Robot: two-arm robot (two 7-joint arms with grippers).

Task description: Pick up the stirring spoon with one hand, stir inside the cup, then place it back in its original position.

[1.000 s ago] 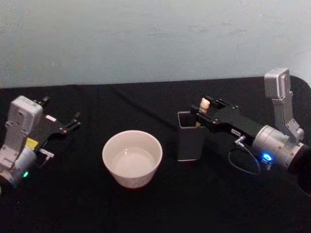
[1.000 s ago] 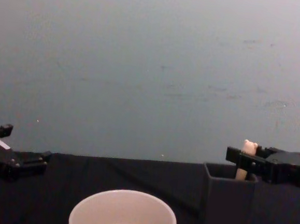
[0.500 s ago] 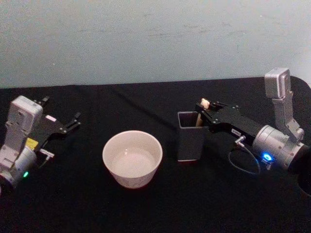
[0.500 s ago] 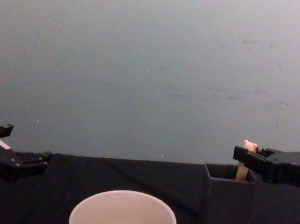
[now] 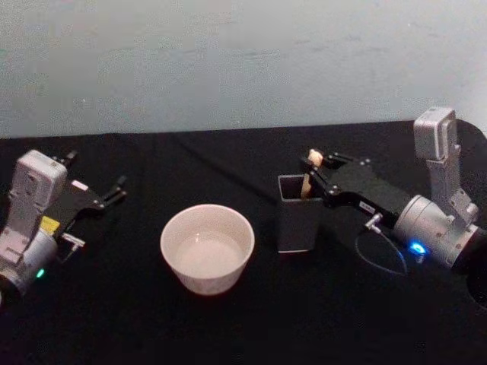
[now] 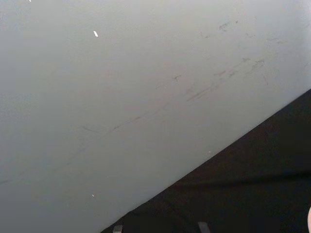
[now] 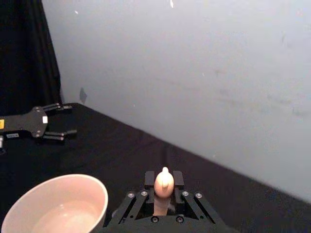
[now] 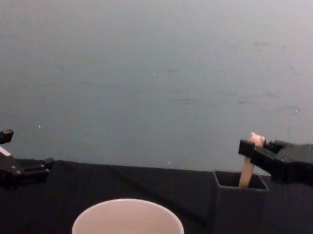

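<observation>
Your right gripper (image 5: 319, 169) clamps the stirring spoon (image 8: 245, 170) nearly upright, bear head up, in the holder (image 5: 297, 228); left gripper (image 5: 97, 170), fingers apart, by the counter's (image 5: 137, 312) left edge.

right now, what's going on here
The right gripper is shut on the spoon just below its bear head, and the spoon's lower part is down inside the holder. The cup stands to the holder's left with nothing in contact with it, so no stirring has been done yet. The left gripper sits open and idle at the table's far left.
</observation>
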